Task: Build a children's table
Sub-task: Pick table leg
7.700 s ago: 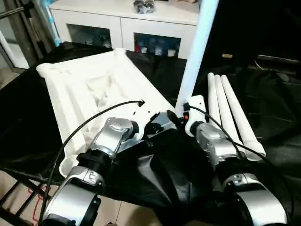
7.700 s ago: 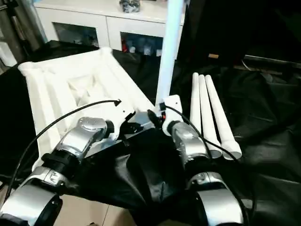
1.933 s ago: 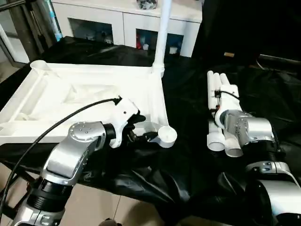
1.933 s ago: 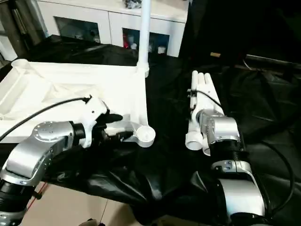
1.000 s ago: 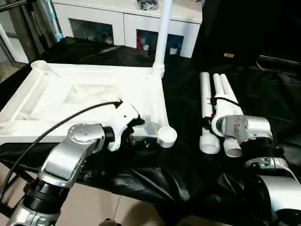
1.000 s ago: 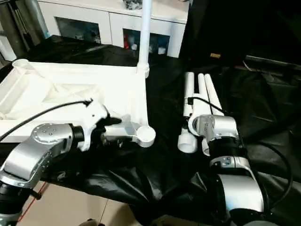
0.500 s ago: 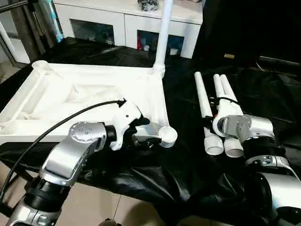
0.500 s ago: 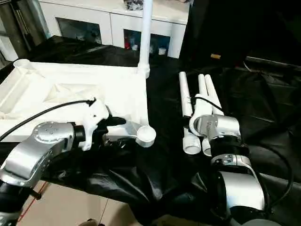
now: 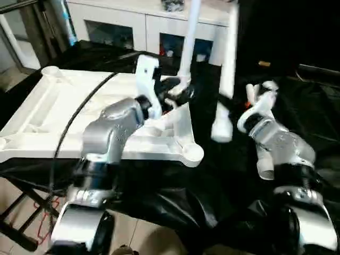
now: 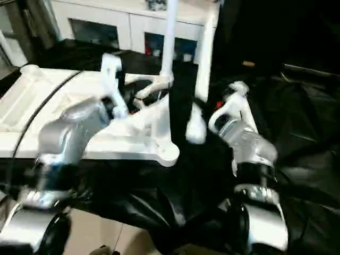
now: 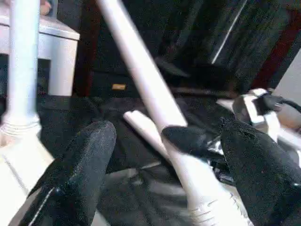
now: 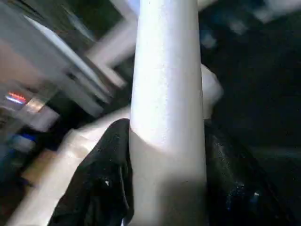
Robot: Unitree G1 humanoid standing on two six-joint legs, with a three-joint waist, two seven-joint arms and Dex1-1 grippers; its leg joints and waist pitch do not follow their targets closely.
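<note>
Tabletop [image 9: 79,111] of the children's table lies upside down, ribbed underside up, on the black-draped table [image 9: 175,202], and our left gripper [image 9: 178,95] hangs just above its far edge. One leg [image 9: 188,42] stands upright in the far corner socket, just beyond that gripper. Nearer us than the gripper, the open corner socket [image 9: 192,154] sits at the tabletop's near right corner.

We hold our left gripper wide open with nothing between its black fingers [image 11: 77,174]; in the left wrist view the upright leg rises to one side of them.

Our right gripper [image 12: 164,188] is closed around a second leg [image 9: 226,69], the fingers pressed to either side of the tube. That leg is off the table, tilted steeply, its wide end [image 9: 220,129] hanging just to the left of the gripper and its narrow end pointing up toward the white cabinet [image 9: 122,26]. It passes in front of our left gripper, between the two grippers.
</note>
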